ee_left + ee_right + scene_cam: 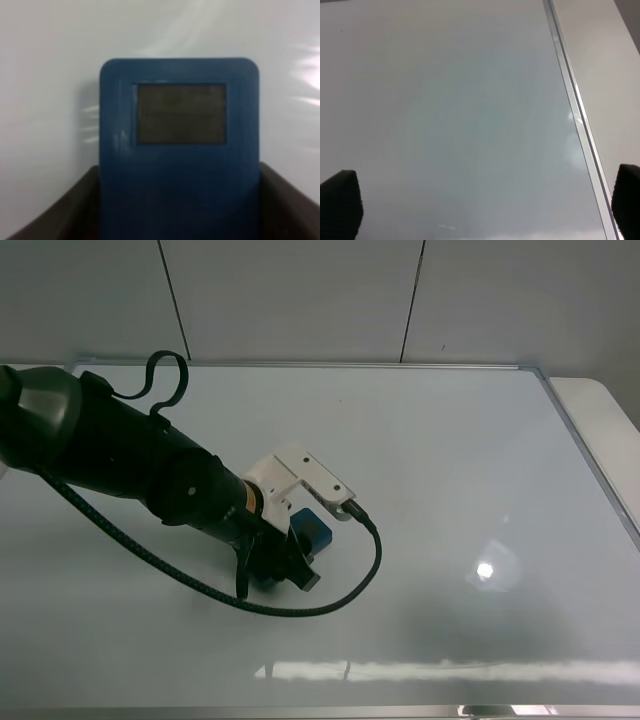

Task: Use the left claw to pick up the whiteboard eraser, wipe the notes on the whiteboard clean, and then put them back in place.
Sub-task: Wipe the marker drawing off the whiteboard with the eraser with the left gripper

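Whiteboard eraser [179,165] — blue, rounded corners, dark rectangular inset.

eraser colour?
The whiteboard eraser is blue, with a dark grey inset panel; left wrist view shows it best.

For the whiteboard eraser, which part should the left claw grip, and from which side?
Pinch its two parallel side edges, coming down from above. The whiteboard eraser lies flat on the whiteboard, broad face up, so only the sides are free; the left claw straddles them.
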### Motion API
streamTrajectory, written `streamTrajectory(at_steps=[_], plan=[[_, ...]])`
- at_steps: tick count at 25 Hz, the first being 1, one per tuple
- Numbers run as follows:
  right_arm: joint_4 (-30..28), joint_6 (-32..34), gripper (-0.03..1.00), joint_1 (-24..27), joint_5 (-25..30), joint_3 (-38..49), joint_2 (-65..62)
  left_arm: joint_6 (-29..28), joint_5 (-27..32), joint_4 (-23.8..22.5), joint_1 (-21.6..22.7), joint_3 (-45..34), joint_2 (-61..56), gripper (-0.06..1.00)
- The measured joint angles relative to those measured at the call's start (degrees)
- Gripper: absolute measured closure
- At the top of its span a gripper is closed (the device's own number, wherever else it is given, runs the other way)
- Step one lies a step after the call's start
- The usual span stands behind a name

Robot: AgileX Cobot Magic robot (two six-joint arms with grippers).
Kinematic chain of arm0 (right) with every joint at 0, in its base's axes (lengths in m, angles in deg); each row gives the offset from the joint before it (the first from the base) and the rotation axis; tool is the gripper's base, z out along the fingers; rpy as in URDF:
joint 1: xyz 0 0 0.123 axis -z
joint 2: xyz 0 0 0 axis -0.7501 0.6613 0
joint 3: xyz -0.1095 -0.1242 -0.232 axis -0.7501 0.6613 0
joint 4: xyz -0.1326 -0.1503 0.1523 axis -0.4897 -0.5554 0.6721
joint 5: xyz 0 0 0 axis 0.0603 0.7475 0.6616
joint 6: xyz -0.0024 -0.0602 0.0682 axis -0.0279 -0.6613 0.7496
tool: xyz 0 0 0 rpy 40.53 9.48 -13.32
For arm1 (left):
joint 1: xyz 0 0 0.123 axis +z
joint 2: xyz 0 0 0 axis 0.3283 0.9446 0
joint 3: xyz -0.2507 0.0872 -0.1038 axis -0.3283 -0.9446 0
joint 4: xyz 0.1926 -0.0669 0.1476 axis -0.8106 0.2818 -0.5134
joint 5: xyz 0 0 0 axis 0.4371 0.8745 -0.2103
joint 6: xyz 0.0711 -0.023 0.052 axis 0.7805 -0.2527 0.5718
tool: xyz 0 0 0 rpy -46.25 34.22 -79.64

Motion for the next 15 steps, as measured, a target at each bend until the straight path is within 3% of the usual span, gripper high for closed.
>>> streamTrajectory(at_steps=[6,15], plan=[[0.00,0.00,-0.03,0.00,0.00,0.00,0.00,-0.38,-1.83,-1.56,1.63,-0.98,-0.05,0.39],[0.00,0.00,-0.03,0.00,0.00,0.00,0.00,-1.07,-3.85,-5.43,15.59,-1.25,-0.90,0.39]])
